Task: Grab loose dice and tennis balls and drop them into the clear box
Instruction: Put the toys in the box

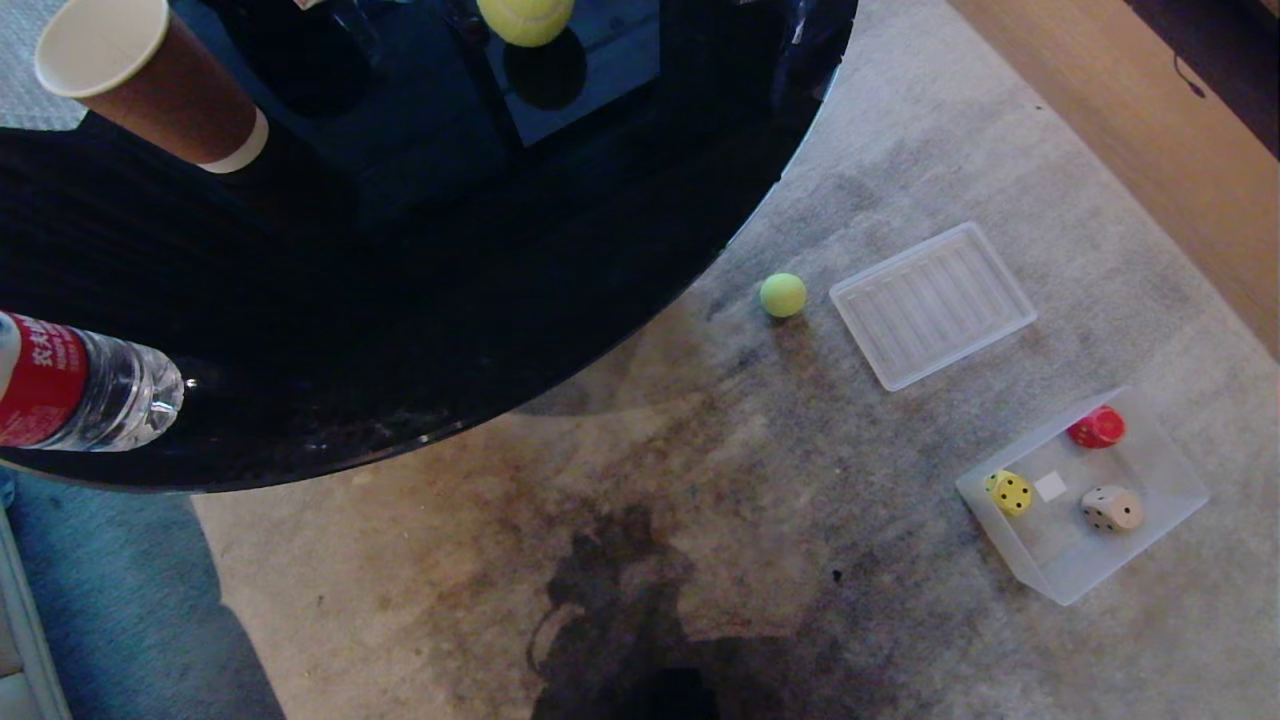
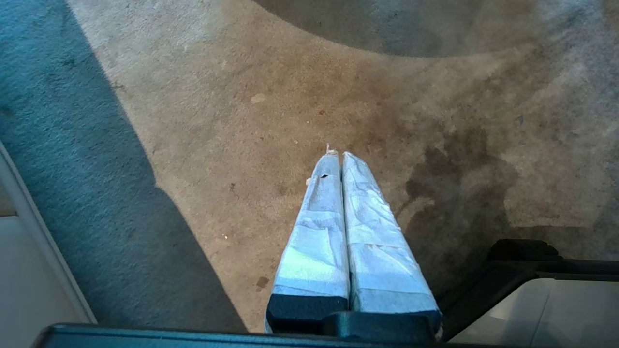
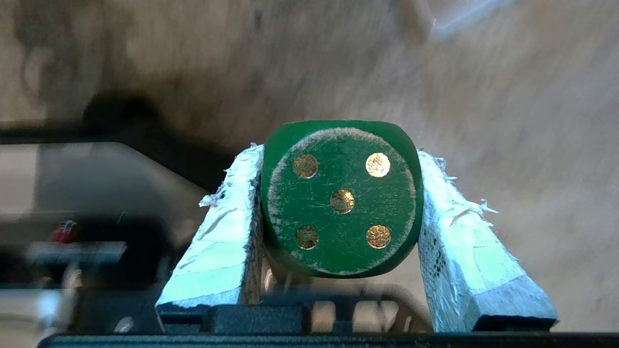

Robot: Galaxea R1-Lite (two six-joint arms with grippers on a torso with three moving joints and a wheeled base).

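Carpet (image 1: 700,500) below, clear box (image 1: 1165,535) holding yellow, red, beige dice, out of my pincer's reach for now. Right gripper (image 3: 338,159) clamps the green die (image 3: 341,198) by opposite flat faces, five-pip face toward the wrist. I judge it hard, light, slick; squeeze flats, not rounded corners. Tennis ball (image 1: 782,295) loose, well apart. Left gripper (image 2: 338,159) closed, empty.

The right gripper (image 3: 341,203) clamps a dark green die (image 3: 341,198) between its two white-wrapped fingers (image 3: 220,241). The die's five gold pips face the camera. Beyond the die lies blurred grey carpet (image 3: 508,106).
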